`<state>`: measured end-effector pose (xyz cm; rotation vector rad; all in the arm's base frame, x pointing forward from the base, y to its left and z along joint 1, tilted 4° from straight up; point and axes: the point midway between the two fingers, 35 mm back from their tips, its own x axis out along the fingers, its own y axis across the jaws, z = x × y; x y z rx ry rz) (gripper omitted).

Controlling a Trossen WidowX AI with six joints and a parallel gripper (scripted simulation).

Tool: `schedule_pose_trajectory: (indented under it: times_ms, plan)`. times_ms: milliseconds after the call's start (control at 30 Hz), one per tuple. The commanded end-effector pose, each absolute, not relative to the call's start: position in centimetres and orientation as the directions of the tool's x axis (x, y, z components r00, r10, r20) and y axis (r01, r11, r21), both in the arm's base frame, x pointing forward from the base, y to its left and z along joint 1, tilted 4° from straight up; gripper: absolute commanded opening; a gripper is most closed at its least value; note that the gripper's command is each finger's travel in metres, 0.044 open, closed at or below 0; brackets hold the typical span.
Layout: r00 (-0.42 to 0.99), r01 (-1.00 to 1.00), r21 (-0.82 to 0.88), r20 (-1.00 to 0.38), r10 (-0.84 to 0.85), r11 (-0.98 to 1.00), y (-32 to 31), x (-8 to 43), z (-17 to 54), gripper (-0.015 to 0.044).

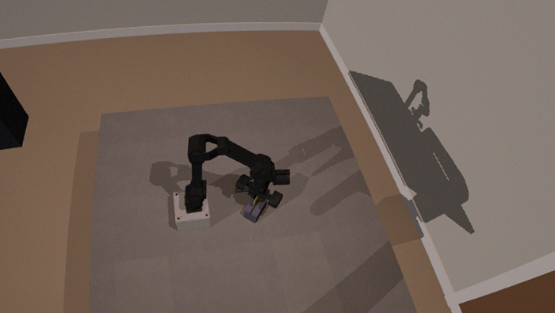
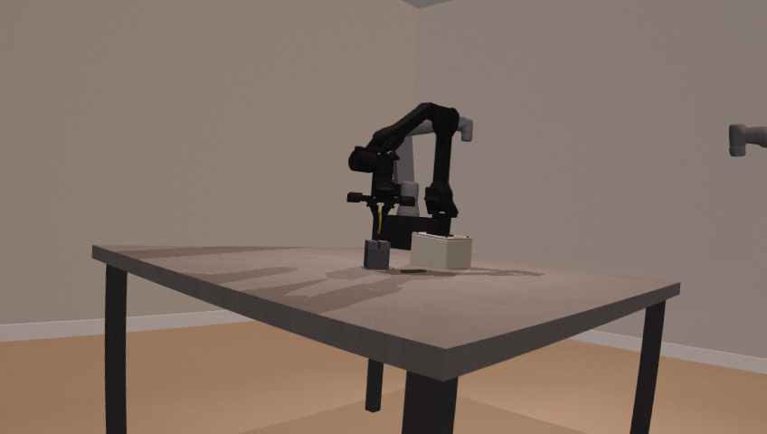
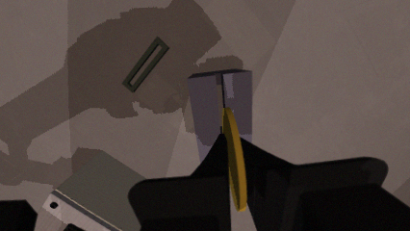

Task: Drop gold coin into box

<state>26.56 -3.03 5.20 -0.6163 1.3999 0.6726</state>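
Observation:
My gripper [image 1: 256, 201] [image 2: 380, 225] [image 3: 226, 138] is shut on the gold coin [image 1: 256, 199] [image 2: 379, 221] [image 3: 235, 161]. The coin is on edge, nearly upright, and hangs above the closed grey box [image 1: 253, 213] [image 2: 375, 258] [image 3: 206, 106], with a gap between them in the exterior view. In the wrist view, the coin's far end overlaps the line of the lid slot [image 3: 222, 92] and its face runs roughly along it, slightly turned. The near part of the slot is hidden by the fingers and coin. The dark-green holder [image 2: 413, 270] [image 3: 128, 87] lies empty beside the box.
The arm's pale base block [image 1: 193, 225] [image 2: 457, 255] [image 3: 103, 178] stands to one side of the box and holder. All stand on the grey table [image 1: 217, 280] [image 2: 484, 311]. Shadows of the arm cross the table top.

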Motion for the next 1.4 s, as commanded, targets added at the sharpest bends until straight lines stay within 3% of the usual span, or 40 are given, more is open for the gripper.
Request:
schedule_pose_trajectory:
  times_ms: [0, 1367]
  plan:
    - [0.05, -0.738, 0.003, -0.997, 0.059, 0.675, -3.1, 26.5, 5.2, 0.0]
    - [0.05, -0.738, 0.004, -0.997, 0.06, 0.674, -3.2, 26.5, 3.9, 0.0]
